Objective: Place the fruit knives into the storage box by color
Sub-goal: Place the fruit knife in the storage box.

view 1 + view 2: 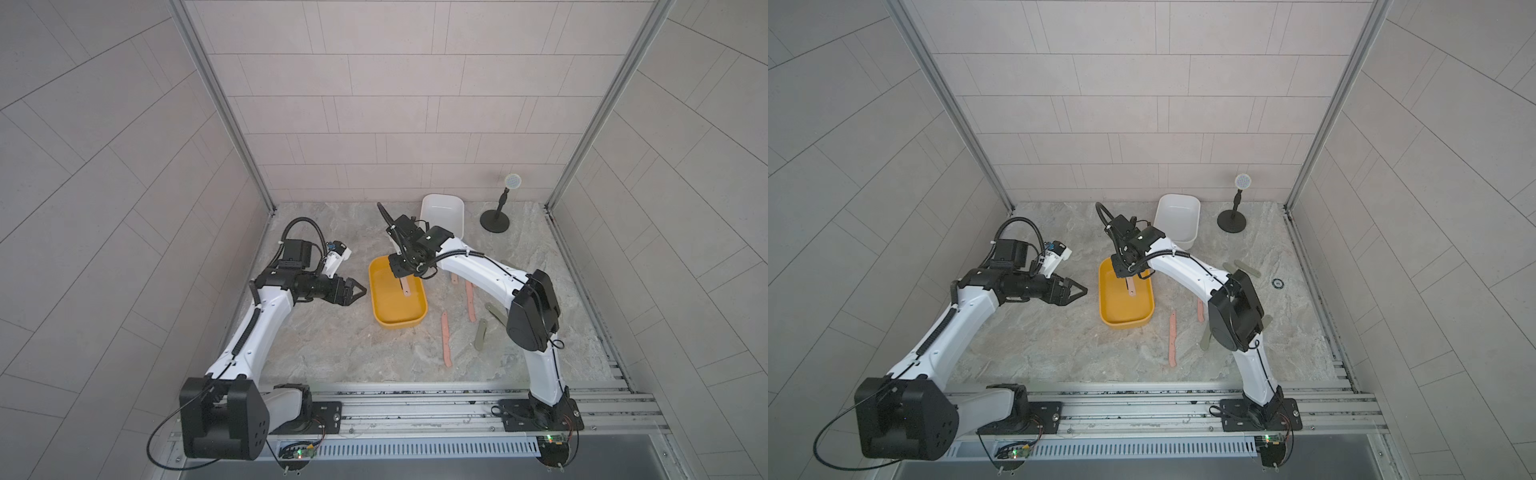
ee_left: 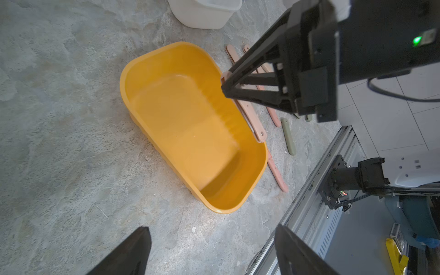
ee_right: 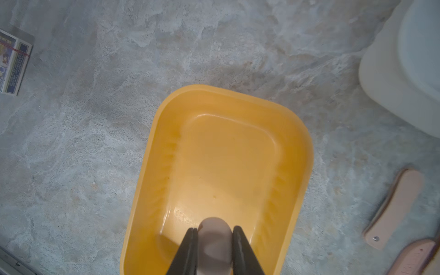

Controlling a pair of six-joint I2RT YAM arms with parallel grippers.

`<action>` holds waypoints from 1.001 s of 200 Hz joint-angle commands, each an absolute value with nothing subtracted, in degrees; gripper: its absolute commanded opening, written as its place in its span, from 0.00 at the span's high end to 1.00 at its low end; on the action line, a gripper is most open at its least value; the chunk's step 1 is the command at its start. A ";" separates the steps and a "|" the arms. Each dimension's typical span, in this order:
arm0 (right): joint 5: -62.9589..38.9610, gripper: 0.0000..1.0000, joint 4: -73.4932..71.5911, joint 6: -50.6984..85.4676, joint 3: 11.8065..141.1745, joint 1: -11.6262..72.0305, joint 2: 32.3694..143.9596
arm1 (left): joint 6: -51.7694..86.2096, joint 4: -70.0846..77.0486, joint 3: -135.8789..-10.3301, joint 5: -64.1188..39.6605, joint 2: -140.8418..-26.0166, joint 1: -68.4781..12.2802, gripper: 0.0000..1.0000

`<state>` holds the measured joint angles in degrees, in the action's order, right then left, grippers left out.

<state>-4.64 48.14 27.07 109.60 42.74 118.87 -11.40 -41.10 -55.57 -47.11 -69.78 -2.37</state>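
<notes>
Right gripper (image 3: 214,229): clenched on a slim salmon-pink flat knife (image 1: 406,287), which hangs over the yellow plastic tub (image 1: 399,324) at mid-table.
Left gripper (image 1: 357,296): jaws spread, grasping nothing, just beside the tub's left side.
Marbled grey tabletop (image 1: 332,353): loose pink knives (image 1: 446,332) and grey-green knives (image 1: 481,334) lie toward its right edge; a white plastic tub (image 1: 442,210) stands at the far edge.
Right wrist view only: a small printed card box (image 3: 14,62).
Left wrist view: a rivet (image 2: 262,134) at the held knife's lower end.
</notes>
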 commanded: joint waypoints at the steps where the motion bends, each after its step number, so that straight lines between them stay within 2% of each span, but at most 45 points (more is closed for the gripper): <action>1: -4.84 0.75 48.55 28.85 111.79 43.92 120.92 | -12.79 -42.31 -55.37 -47.47 -69.97 -2.13 0.12; 157: -8.08 0.73 42.91 33.13 112.21 44.12 130.51 | -12.79 -41.89 -55.15 -46.65 -69.46 -2.20 0.12; 174: -8.23 0.69 42.85 33.31 112.25 44.12 130.72 | -12.74 -41.67 -55.07 -46.75 -69.51 -2.20 0.12; 200: -8.34 0.55 42.76 33.49 112.14 44.08 130.52 | -12.73 -41.74 -55.09 -46.93 -69.96 -2.19 0.12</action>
<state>-8.60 42.78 32.69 111.33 43.94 130.56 -11.44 -41.08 -55.57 -46.44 -69.78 -2.37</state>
